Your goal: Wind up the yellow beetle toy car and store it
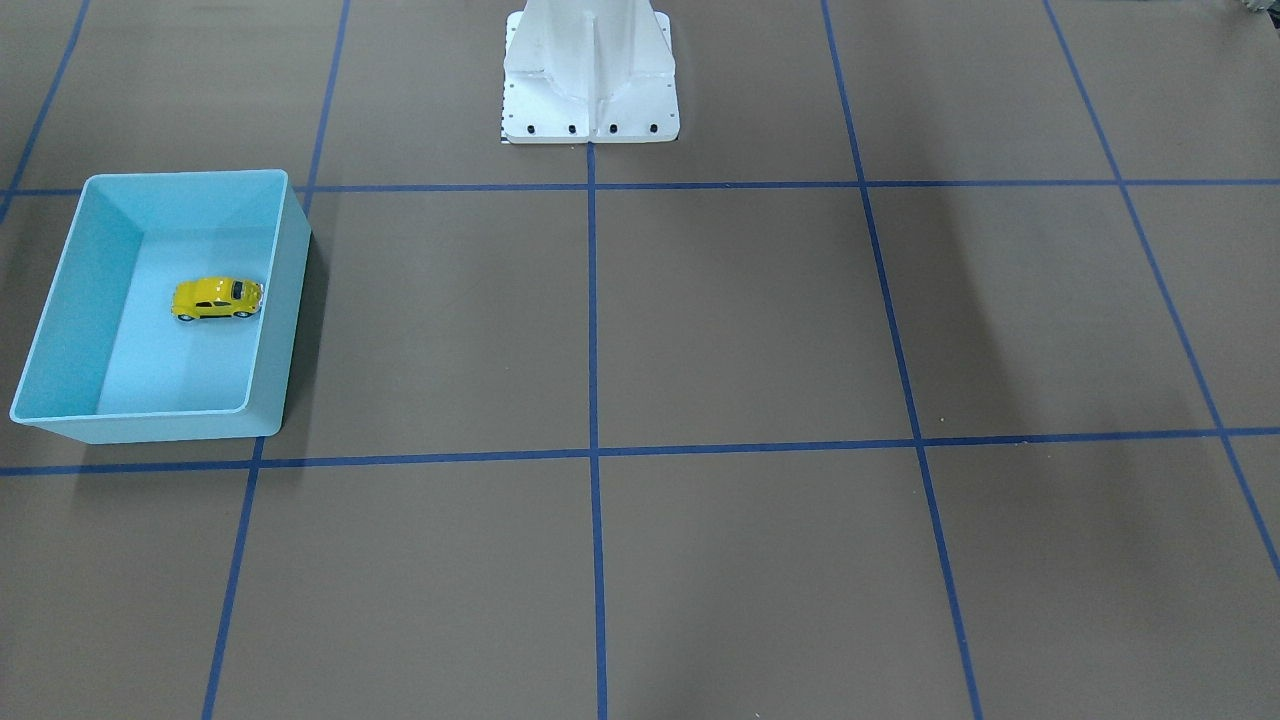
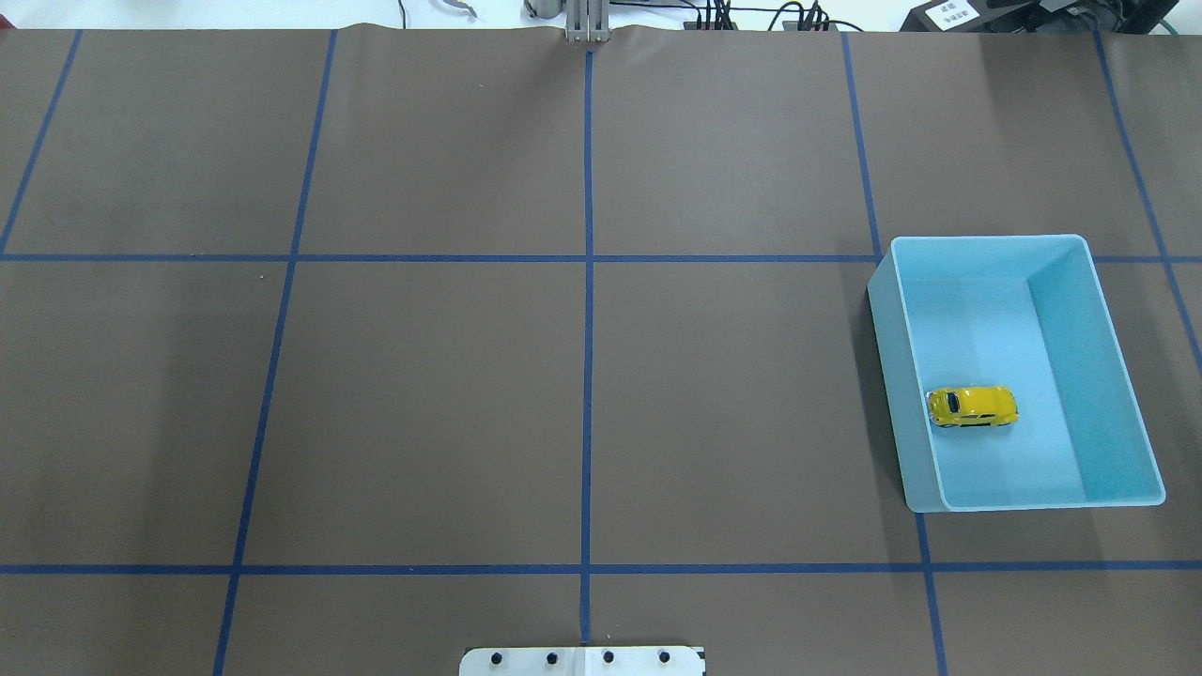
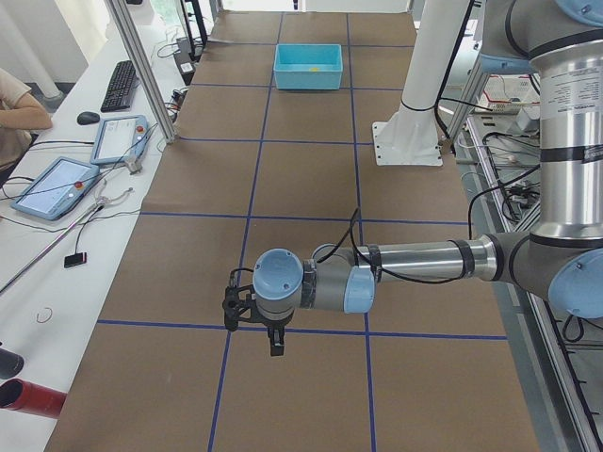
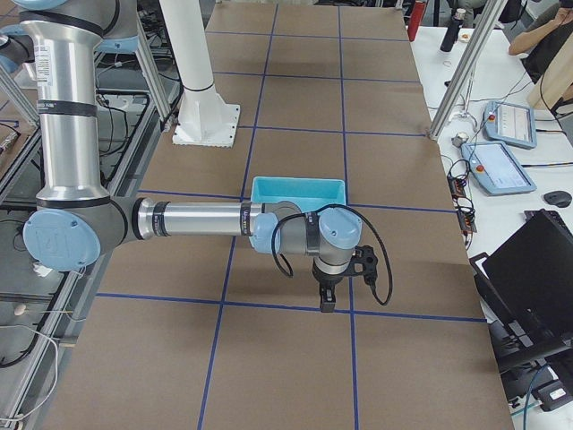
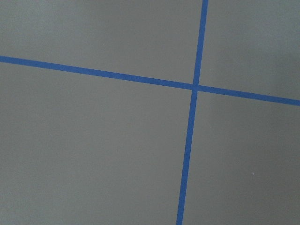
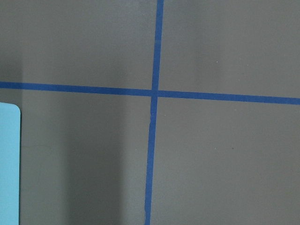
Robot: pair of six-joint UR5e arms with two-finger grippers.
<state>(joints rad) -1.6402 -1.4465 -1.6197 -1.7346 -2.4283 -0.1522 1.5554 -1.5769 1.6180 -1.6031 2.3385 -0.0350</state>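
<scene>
The yellow beetle toy car [image 1: 217, 298] [image 2: 972, 407] stands on its wheels on the floor of the light blue bin [image 1: 185, 178] [image 2: 986, 239], close to the bin's wall nearest the table's middle. Nothing touches the car. My left gripper [image 3: 275, 344] shows only in the exterior left view, hanging low over the brown table far from the bin [image 3: 307, 68]; I cannot tell its state. My right gripper [image 4: 325, 300] shows only in the exterior right view, pointing down just past the bin [image 4: 298, 190]; its state cannot be told either. A corner of the bin [image 6: 8, 164] enters the right wrist view.
Blue tape lines [image 2: 588, 282] divide the brown table into squares. The white robot pedestal [image 1: 590, 70] [image 2: 582, 660] stands midway along the table's edge. Beside the table are desks with tablets [image 3: 57, 184] [image 4: 500, 166], a keyboard [image 3: 121, 85] and seated people [image 3: 19, 108] [image 4: 546, 36].
</scene>
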